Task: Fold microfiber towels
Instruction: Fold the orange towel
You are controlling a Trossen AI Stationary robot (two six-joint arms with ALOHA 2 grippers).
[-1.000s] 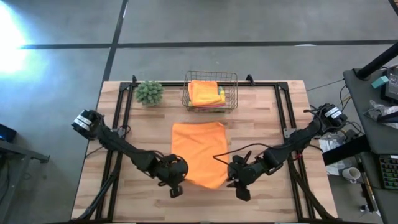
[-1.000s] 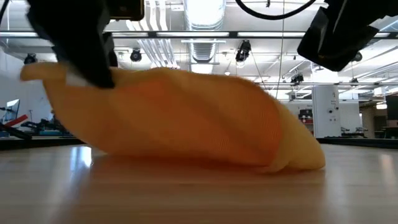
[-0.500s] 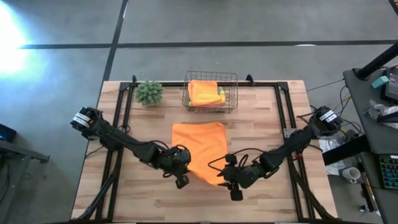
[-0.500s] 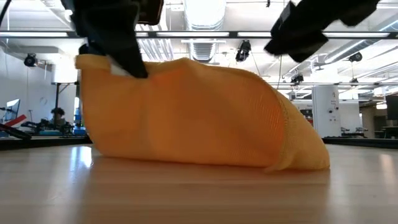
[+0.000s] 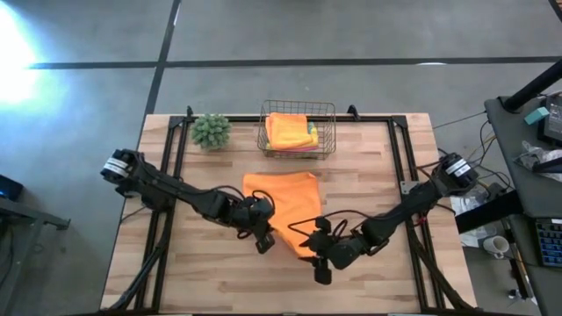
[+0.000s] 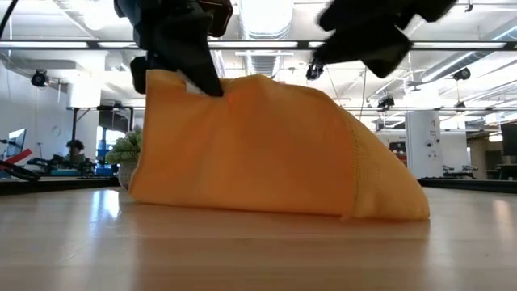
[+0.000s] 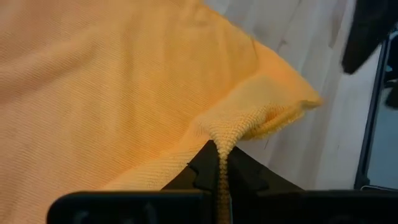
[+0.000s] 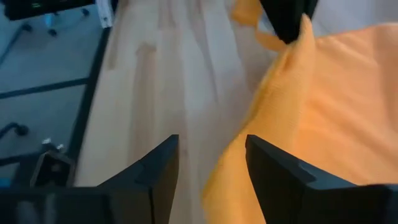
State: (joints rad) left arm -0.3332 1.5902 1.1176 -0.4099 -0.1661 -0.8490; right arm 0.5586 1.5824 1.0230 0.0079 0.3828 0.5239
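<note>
Orange towel (image 5: pixel 283 206) ribbed, humped, left pincer (image 5: pixel 263 242) pinching its corner, right pincer (image 5: pixel 321 270) wide.

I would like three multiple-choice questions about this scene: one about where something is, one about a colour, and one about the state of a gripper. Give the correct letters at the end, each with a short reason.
1. Where is the wire basket?
A. at the table's far edge, beside the plant ball
B. at the near edge
C. on the floor

2. What colour is the towel being folded?
A. teal
B. orange
C. pink

3. How is the left gripper at this moment?
A. open above the basket
B. open on bare wood
C. shut on the towel

Answers:
1 A, the high view shows the basket at the far edge next to the plant ball.
2 B, every view shows orange cloth.
3 C, the left wrist view shows cloth pinched between closed fingers; the right gripper stands open.
</note>
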